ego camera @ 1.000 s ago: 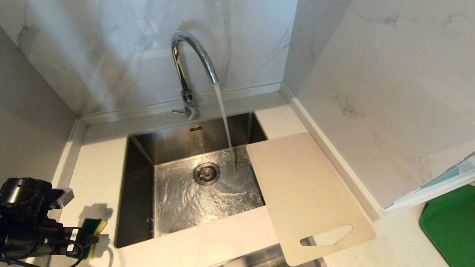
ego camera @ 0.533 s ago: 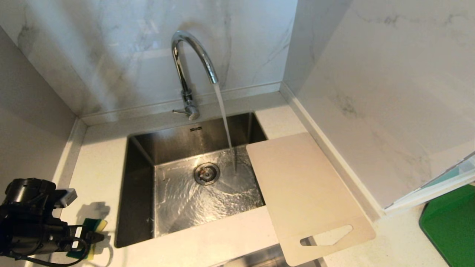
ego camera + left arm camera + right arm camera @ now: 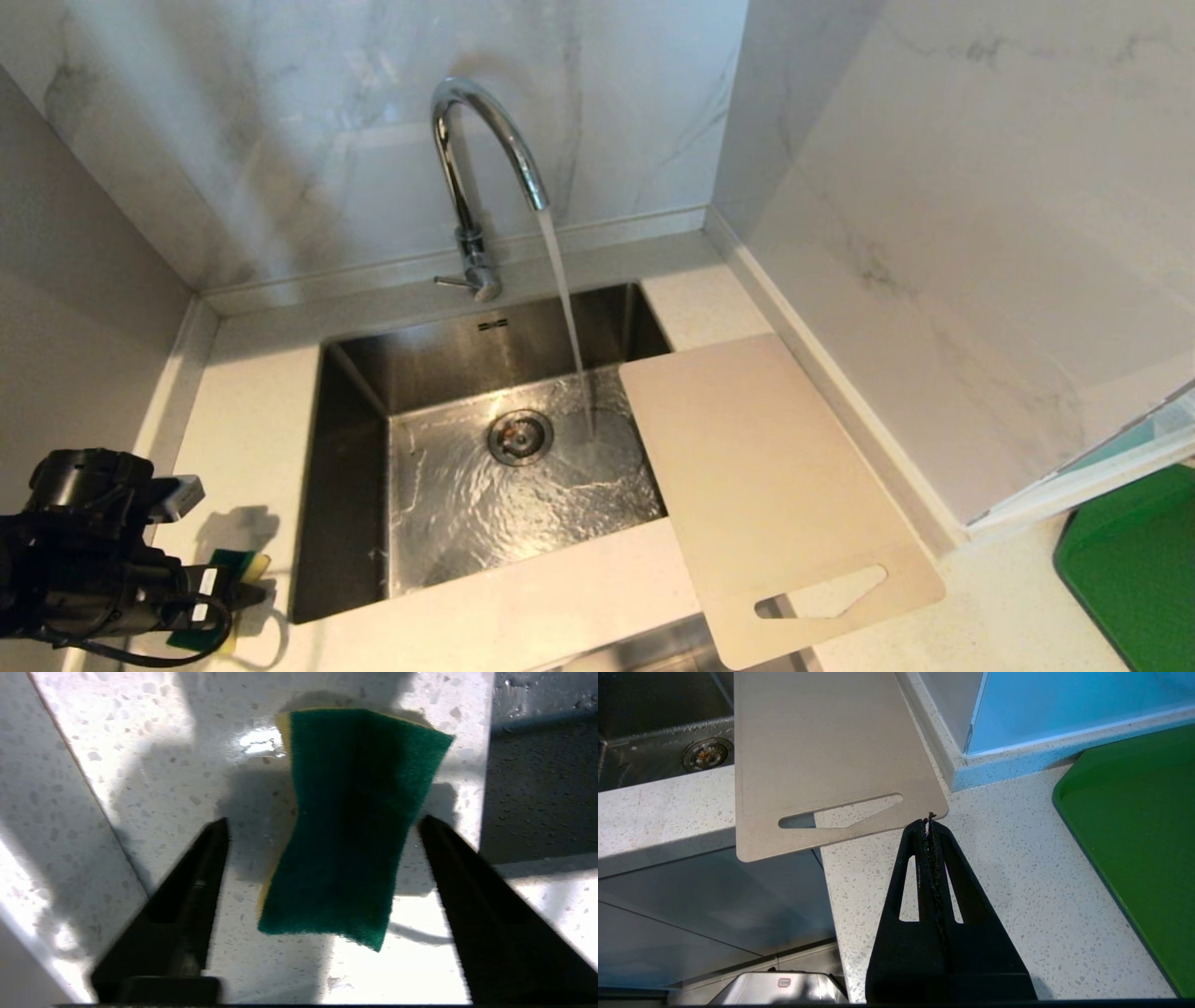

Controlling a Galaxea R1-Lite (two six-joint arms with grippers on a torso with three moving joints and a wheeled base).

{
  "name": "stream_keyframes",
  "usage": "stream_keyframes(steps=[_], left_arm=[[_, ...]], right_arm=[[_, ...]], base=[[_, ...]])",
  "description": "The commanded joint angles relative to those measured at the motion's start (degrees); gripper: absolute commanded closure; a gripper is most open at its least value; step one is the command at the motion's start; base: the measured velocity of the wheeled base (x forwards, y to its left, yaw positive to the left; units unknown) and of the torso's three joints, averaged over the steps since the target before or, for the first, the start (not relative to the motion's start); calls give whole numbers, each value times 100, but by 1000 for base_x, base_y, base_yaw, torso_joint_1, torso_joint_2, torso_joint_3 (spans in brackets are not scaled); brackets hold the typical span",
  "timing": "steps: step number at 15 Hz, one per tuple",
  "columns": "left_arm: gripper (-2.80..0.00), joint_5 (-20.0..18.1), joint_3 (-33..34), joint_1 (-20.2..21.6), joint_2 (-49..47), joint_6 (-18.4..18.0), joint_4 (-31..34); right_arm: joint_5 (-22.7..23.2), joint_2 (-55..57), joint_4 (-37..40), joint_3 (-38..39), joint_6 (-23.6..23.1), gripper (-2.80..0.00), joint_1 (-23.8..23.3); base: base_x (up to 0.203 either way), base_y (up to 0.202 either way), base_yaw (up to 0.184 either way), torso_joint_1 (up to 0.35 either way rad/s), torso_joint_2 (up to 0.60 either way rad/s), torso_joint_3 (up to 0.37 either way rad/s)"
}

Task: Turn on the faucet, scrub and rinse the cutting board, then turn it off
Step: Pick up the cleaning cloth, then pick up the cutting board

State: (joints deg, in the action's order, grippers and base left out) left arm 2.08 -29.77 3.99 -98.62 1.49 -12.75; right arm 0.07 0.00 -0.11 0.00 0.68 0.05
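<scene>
Water runs from the chrome faucet (image 3: pixel 481 159) into the steel sink (image 3: pixel 350 485). The off-white cutting board (image 3: pixel 766 485) lies on the counter right of the basin, one corner over the sink and its handle end past the front edge. A green and yellow sponge (image 3: pixel 245 563) lies flat on the counter left of the sink. My left gripper (image 3: pixel 229 597) stands open over it. In the left wrist view the sponge (image 3: pixel 348 826) lies partly between the two fingers of the left gripper (image 3: pixel 323 820), untouched. My right gripper (image 3: pixel 929 820) is shut and empty beside the cutting board's (image 3: pixel 822 751) handle corner.
A green mat (image 3: pixel 1134 569) lies at the far right of the counter. Marble walls close the back and the right side. A grey wall stands close to the left arm. The sink drain (image 3: pixel 519 436) is uncovered, with water swirling round it.
My left gripper has sunk a little lower and nearer over the sponge, hiding more of it in the head view. The water keeps running. The board has not moved.
</scene>
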Motion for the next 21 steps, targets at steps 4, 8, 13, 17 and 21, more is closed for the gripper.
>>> stream_keyframes(steps=[4, 8, 13, 17, 21], left_arm=[[0, -91, 15, 14, -43, 9, 1], [0, -191, 15, 85, 20, 18, 1], [0, -199, 18, 86, 153, 27, 1], [0, -133, 6, 85, 735, -2, 10], [0, -79, -156, 329, 1156, -168, 68]], right_arm=[[1, 0, -7, 0, 2, 0, 4], [1, 0, -4, 0, 2, 0, 4], [1, 0, -7, 0, 2, 0, 4], [1, 0, -5, 0, 2, 0, 4], [1, 0, -7, 0, 2, 0, 4]], base=[[0, 0, 0, 0, 0, 0], [0, 0, 0, 0, 0, 0], [0, 0, 0, 0, 0, 0], [0, 0, 0, 0, 0, 0], [0, 0, 0, 0, 0, 0]])
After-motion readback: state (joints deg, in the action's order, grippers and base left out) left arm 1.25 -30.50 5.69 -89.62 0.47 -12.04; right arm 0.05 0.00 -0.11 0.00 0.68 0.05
